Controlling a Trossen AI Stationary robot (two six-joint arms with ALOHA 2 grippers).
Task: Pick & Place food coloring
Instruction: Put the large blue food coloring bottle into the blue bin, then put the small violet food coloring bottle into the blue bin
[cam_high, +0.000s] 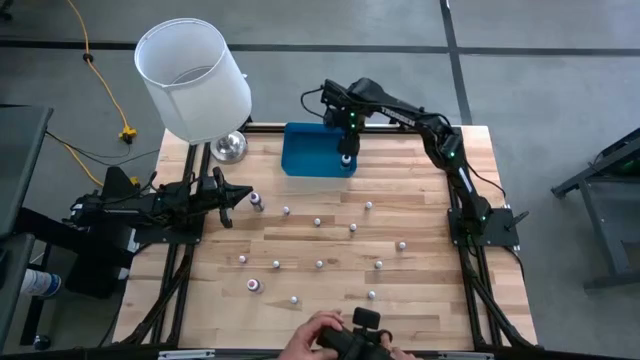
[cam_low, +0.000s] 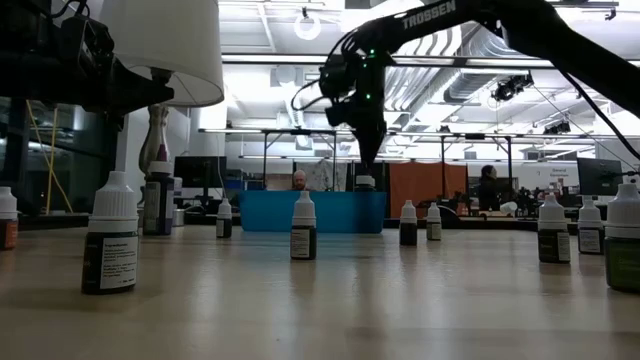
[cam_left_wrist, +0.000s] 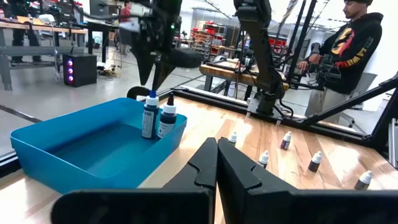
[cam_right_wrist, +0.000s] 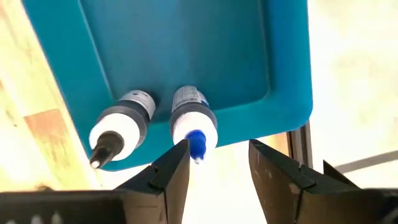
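Note:
Two food coloring bottles stand upright in the near right corner of the blue tray: one with a blue tip and one with a black tip; both also show in the left wrist view. My right gripper hangs open just above them, its fingers either side of the blue tip and touching nothing; it also shows in the high view. Several more bottles stand scattered on the wooden table. My left gripper is shut and empty at the table's left.
A lamp with a white shade and a shiny metal base stands at the far left, beside the tray. A person's hands hold a dark device at the table's near edge. Another person stands beyond the table.

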